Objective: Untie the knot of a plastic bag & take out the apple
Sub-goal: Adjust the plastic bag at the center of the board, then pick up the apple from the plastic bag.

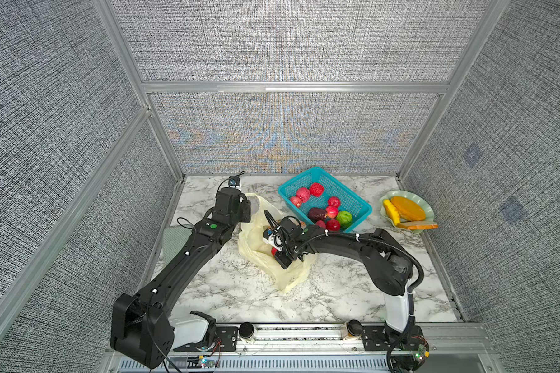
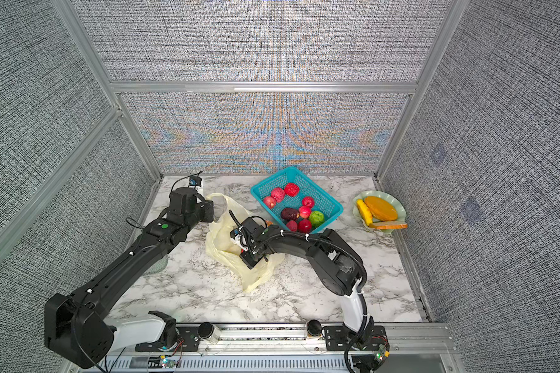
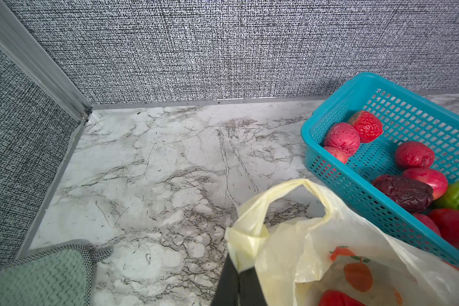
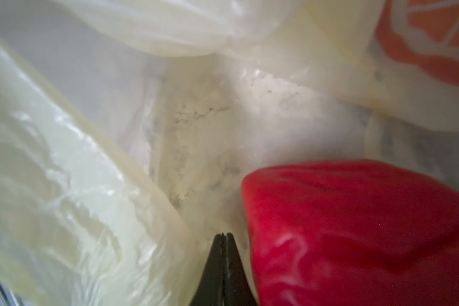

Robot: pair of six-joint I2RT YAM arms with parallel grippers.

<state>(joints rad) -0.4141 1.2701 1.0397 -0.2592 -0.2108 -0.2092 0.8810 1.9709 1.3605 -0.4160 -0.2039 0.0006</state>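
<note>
The plastic bag is lying mid marble table, just left of the teal basket, w/ the left gripper pinching tight its far-left handle strip, while the right gripper, jaws pressed together on nothing, is reaching inside the bag, just beside the red apple.
</note>
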